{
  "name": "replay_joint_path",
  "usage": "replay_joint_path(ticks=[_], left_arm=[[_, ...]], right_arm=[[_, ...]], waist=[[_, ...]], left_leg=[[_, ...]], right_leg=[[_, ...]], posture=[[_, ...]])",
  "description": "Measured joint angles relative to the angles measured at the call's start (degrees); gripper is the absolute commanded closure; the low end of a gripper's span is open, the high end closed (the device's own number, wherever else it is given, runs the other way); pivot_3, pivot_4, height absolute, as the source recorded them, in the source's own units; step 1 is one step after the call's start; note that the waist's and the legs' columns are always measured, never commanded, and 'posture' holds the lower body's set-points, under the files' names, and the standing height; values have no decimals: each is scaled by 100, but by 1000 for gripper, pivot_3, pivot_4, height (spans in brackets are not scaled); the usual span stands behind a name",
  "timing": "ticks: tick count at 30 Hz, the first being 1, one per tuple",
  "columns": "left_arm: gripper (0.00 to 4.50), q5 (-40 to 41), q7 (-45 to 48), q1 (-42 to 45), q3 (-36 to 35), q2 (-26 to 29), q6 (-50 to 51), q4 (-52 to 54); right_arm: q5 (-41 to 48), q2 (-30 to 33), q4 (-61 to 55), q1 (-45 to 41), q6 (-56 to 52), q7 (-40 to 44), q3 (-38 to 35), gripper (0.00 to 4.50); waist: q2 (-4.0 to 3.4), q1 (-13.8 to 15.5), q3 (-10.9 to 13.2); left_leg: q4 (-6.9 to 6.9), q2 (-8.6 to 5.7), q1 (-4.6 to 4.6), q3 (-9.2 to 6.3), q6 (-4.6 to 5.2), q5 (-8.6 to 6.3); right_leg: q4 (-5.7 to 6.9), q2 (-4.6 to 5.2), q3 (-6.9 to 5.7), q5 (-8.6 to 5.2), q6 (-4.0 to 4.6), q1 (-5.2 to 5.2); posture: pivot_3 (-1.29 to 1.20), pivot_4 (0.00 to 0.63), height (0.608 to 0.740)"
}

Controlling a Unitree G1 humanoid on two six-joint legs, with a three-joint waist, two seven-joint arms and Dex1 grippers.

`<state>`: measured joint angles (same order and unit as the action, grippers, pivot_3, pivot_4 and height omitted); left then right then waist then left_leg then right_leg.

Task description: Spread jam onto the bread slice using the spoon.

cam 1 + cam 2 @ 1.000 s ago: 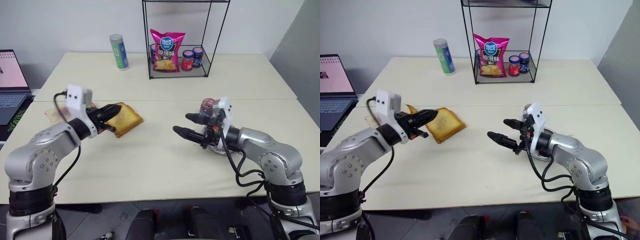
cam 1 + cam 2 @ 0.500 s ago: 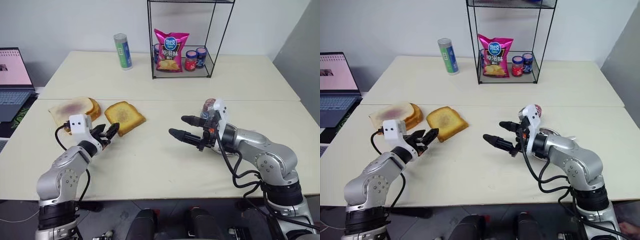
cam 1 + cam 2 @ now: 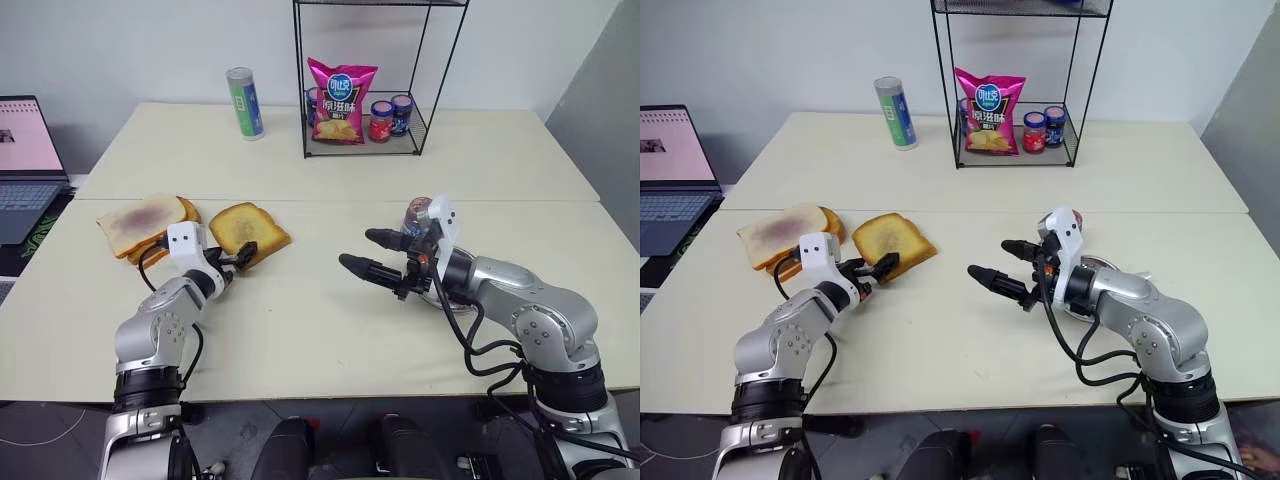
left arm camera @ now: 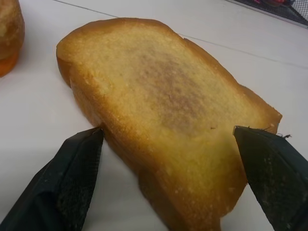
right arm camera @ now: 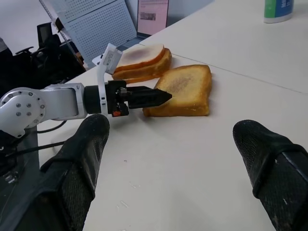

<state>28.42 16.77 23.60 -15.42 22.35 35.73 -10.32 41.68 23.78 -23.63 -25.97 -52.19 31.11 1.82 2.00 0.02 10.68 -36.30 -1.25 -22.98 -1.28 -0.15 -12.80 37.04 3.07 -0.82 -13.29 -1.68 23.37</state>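
Observation:
The bread slice (image 3: pixel 250 230) lies flat on the table left of centre, its golden-brown face bare. My left gripper (image 3: pixel 878 270) is low at the slice's near corner and open. In the left wrist view its two black fingertips (image 4: pixel 79 159) stand one on each side of the bread slice (image 4: pixel 163 96) without pinching it. My right gripper (image 3: pixel 358 249) hovers open and empty above the table's middle, pointing towards the slice. The spoon and the jam are hidden from view.
Stacked slices (image 3: pixel 140 222) with a purple-smeared top lie just left of the bread. A small jar (image 3: pixel 414 212) and a dish (image 3: pixel 448 302) sit behind my right gripper. At the back stand a wire rack (image 3: pixel 365 120) with a chip bag and jars, and a can (image 3: pixel 243 103). A laptop (image 3: pixel 25 160) is far left.
A second ago my left gripper was shut on the bread slice, holding it above the table. The slice now lies on the table, and the gripper has opened and sunk to its near corner. The right arm kept still.

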Motion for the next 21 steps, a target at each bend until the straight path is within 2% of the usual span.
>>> replay_joint_path(ticks=[2, 5, 9, 21], left_arm=[[16, -17, 96, 48, 45, 3, 47, -77], [411, -135, 193, 97, 143, 37, 113, -104], [1260, -376, 248, 106, 239, 114, 89, -147], [3333, -629, 403, 120, 357, 133, 2, -165]], right_arm=[[0, 9, 0, 5, 0, -8, -8, 0], [0, 17, -2, 6, 0, -14, -14, 0], [0, 21, -25, 20, 0, -21, -55, 0], [-1, 26, -32, 48, 19, -18, -59, 0]], waist=[[0, 4, 0], [-3, 23, -2], [-5, 25, -4], [-6, 24, -4]], left_leg=[[-3, -1, 2, -1, 0, 0], [-8, -3, 2, -3, 0, 0], [-9, -4, 3, -3, 1, 0], [-9, -3, 2, -4, 1, 0]], right_leg=[[-1, 0, 0, 0, -1, -5], [-4, 1, 0, 1, -4, -9], [-4, 2, 1, 2, -4, -10], [-4, 3, 1, 2, -4, -10]], posture=[[0, 150, 740], [0, 150, 740], [0, 150, 740], [0, 150, 740]])
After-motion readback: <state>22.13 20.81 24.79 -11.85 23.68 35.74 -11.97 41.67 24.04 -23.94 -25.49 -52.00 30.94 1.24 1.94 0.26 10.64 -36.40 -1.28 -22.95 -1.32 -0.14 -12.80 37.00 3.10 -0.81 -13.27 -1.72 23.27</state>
